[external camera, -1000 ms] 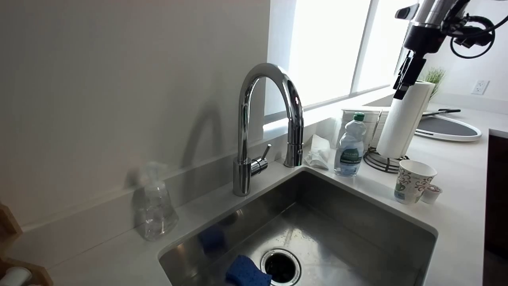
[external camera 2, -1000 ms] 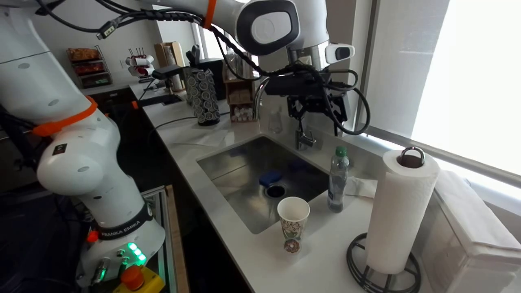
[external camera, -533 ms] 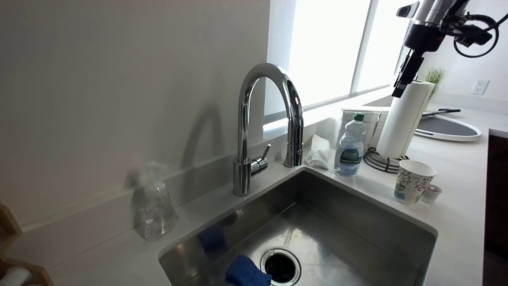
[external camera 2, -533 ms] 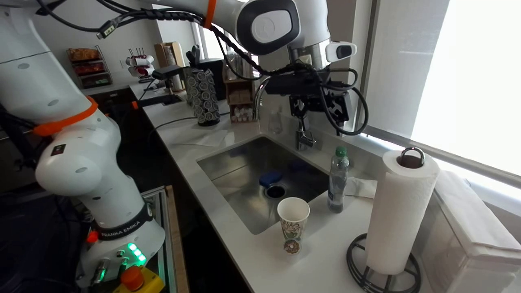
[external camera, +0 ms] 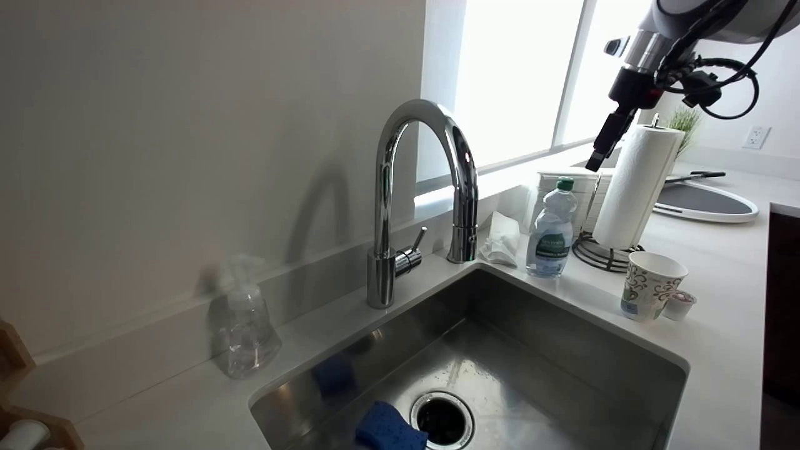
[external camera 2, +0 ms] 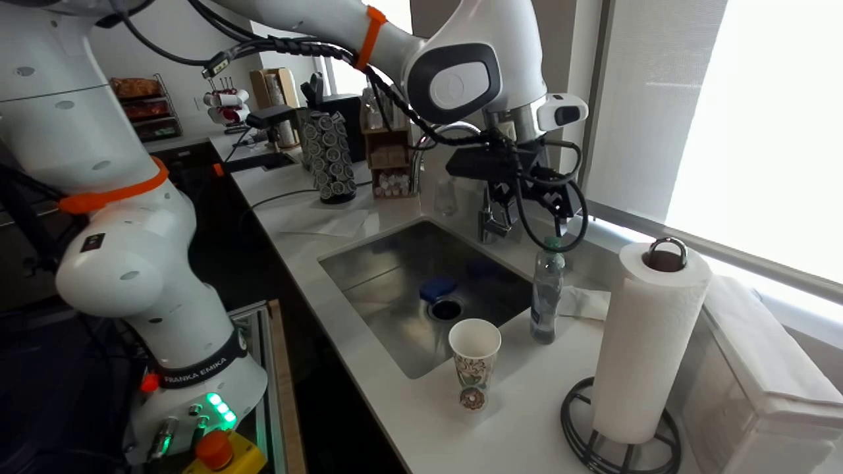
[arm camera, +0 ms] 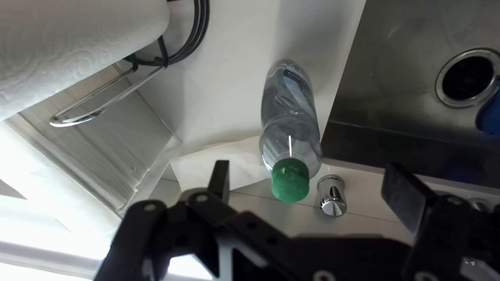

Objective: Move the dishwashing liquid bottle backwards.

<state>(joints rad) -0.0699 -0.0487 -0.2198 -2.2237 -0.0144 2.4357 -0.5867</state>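
Note:
The dishwashing liquid bottle is clear plastic with pale bluish liquid and a green cap. It stands upright on the counter beside the sink's corner in both exterior views [external camera: 550, 234] [external camera 2: 547, 289]. In the wrist view the bottle [arm camera: 291, 113] shows from above, its cap between the lines of the two fingers and nearer the left finger. My gripper [arm camera: 312, 189] is open with nothing between the fingers. In an exterior view the gripper [external camera: 595, 162] hangs above and a little right of the cap, apart from it. In an exterior view the gripper [external camera 2: 532, 220] and a cable partly overlap the cap.
A paper-towel roll [external camera: 639, 187] on a wire stand is close to the gripper. A paper cup [external camera: 653, 284], crumpled paper [external camera: 502, 240], the tall faucet [external camera: 382, 187] and the sink [external camera: 578, 350] surround the bottle. A clear pump bottle [external camera: 249, 331] stands beyond the faucet.
The gripper has come down and moved from in front of the paper-towel roll toward the bottle, mostly in the last half second. The bottle has not moved.

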